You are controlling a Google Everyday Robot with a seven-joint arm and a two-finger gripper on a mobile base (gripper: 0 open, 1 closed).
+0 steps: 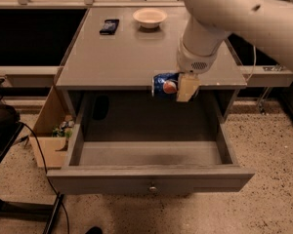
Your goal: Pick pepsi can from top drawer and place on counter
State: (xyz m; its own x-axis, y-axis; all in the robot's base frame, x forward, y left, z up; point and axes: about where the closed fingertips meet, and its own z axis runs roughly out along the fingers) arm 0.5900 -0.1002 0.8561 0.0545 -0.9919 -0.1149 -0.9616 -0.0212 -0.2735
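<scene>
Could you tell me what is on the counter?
A bowl and small dark item at the back. The gripper holds the pepsi can at the counter's front edge; the arm covers the right side.
</scene>
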